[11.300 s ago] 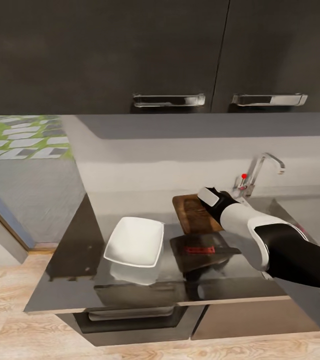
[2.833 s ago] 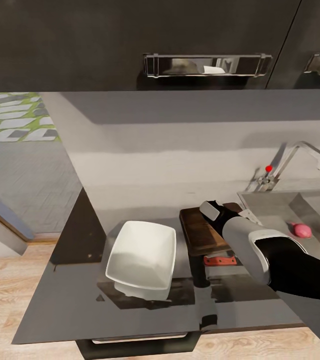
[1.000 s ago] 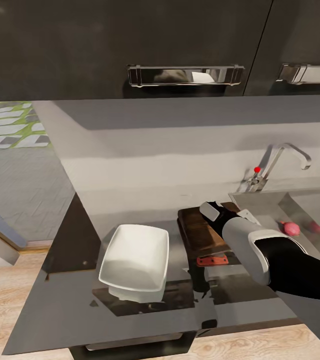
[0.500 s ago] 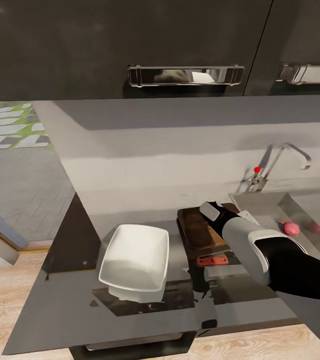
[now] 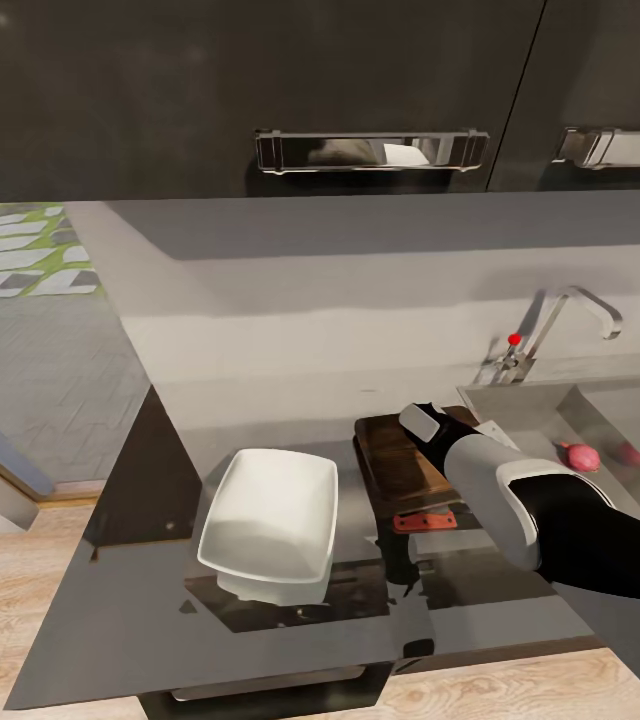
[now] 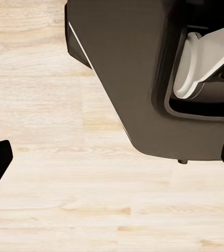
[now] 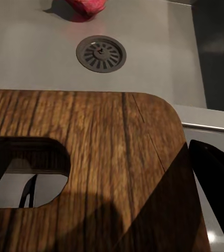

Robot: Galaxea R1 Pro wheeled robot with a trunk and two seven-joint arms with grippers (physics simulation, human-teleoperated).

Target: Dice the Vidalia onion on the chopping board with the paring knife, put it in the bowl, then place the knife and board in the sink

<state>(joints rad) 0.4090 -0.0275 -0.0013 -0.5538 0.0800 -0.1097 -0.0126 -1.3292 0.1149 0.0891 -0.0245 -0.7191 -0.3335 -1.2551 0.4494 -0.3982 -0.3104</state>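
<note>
The dark wooden chopping board (image 5: 397, 468) lies on the glossy countertop (image 5: 130, 590), right of the white bowl (image 5: 270, 513). The red-handled paring knife (image 5: 425, 521) rests at the board's near end. My right arm (image 5: 520, 500) reaches over the board. In the right wrist view my right gripper (image 7: 106, 173) is open just above the board (image 7: 106, 142), near its slot hole (image 7: 30, 176). A reddish Vidalia onion (image 5: 583, 457) sits in the sink (image 5: 560, 410), beyond the drain (image 7: 101, 53). My left gripper (image 6: 112, 163) hangs open over the wooden floor.
A chrome tap (image 5: 565, 315) with a red knob (image 5: 515, 339) stands behind the sink. Dark wall cabinets with steel handles (image 5: 370, 150) hang above the counter. The countertop ends at the left beside a doorway to the outside.
Over the last second nothing has moved. Against the older frames the whole picture has shifted, so the camera has moved; my right arm still hovers over the board.
</note>
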